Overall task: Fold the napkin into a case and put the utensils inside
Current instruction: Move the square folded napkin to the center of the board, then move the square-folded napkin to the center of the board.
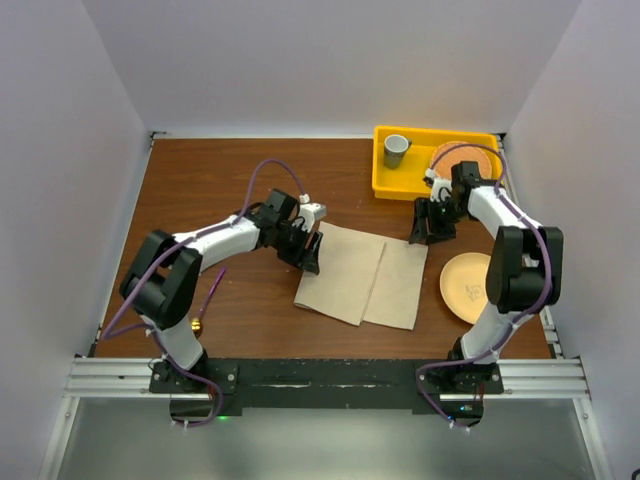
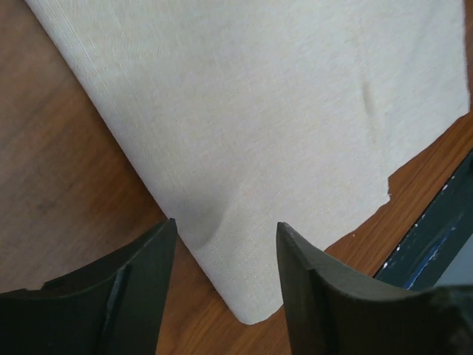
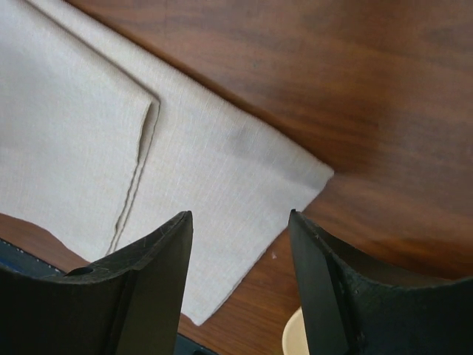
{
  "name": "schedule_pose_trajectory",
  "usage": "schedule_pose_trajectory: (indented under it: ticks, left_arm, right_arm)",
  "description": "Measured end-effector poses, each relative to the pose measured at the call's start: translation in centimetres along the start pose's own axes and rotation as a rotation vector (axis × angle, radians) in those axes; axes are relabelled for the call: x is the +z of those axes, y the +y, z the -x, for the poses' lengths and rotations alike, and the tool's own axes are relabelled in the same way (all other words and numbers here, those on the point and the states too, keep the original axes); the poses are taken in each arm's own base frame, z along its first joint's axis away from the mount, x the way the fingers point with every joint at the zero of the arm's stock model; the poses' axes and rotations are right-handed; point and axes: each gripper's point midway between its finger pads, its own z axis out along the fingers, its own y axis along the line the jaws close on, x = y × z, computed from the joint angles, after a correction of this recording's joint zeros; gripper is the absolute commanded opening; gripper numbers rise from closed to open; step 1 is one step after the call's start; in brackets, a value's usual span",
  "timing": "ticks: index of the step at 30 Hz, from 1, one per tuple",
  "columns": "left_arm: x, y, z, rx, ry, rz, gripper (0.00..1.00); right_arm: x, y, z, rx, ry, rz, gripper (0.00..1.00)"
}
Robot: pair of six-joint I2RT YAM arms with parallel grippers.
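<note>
The napkin [image 1: 362, 275] lies mid-table with one flap folded over. It looks thin and limp, likely to slide on the wood, so a corner or the doubled edge seems the best place to pinch. The left gripper [image 2: 225, 229] hovers over one corner, jaws apart and empty, and the right gripper [image 3: 240, 218] likewise over another. A peach plate [image 1: 465, 287] crowds the cloth's right edge, while the yellow tray [image 1: 380, 185] stands well apart.
</note>
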Motion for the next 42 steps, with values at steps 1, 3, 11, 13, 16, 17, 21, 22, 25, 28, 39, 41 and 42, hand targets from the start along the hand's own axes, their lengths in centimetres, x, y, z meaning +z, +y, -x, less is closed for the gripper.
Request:
schedule_pose_trajectory:
  ticks: [1, 3, 11, 13, 16, 17, 21, 22, 25, 28, 39, 41, 42]
  left_arm:
    - [0.5, 0.4, -0.7, -0.003, 0.029, 0.015, 0.63]
    - [1.2, 1.3, -1.6, -0.011, 0.064, 0.045, 0.62]
    - [2.9, 1.7, -2.1, 0.014, 0.115, 0.059, 0.07]
    - [3.1, 1.9, -2.4, 0.025, 0.137, 0.055, 0.0]
    - [2.6, 3.1, -2.3, 0.092, 0.18, 0.061, 0.0]
    - [2.3, 3.7, -2.1, 0.121, 0.196, 0.067, 0.0]
    - [1.5, 8.7, 1.8, 0.267, 0.226, 0.136, 0.24]
    - [1.3, 10.4, 3.5, 0.316, 0.217, 0.164, 0.37]
    - [0.7, 14.8, 9.3, 0.442, 0.144, 0.243, 0.59]
    - [-1.2, 16.2, 13.5, 0.499, 0.045, 0.25, 0.63]
    - [-5.2, 7.7, 9.4, 0.593, -0.128, 0.097, 0.6]
    - [-4.8, 6.8, 8.7, 0.631, -0.132, 0.085, 0.59]
    - [-4.5, 6.5, 8.3, 0.648, -0.13, 0.079, 0.59]
  right_arm:
    - [0.4, -0.1, 0.5, -0.006, 0.001, 0.007, 0.61]
    - [1.1, -0.4, 1.3, -0.016, -0.005, 0.013, 0.64]
    - [1.7, -0.4, 2.2, -0.038, -0.019, 0.033, 0.7]
    - [1.6, -0.3, 2.3, -0.048, -0.021, 0.037, 0.7]
    - [1.5, -0.1, 2.2, -0.057, -0.018, 0.051, 0.71]
    - [1.5, 0.1, 2.1, -0.058, -0.014, 0.06, 0.71]
    - [1.2, 0.8, 1.8, -0.061, -0.013, 0.089, 0.71]
    - [1.1, 1.1, 1.6, -0.063, -0.015, 0.097, 0.7]
    - [0.9, 2.0, 0.5, -0.063, -0.011, 0.124, 0.67]
    - [1.3, 2.9, -0.2, -0.057, -0.001, 0.148, 0.62]
    - [4.4, 8.3, -0.9, -0.089, -0.004, 0.229, 0.47]
    - [5.4, 9.3, -1.5, -0.099, 0.009, 0.24, 0.45]
    - [5.8, 9.6, -2.0, -0.099, 0.018, 0.243, 0.43]
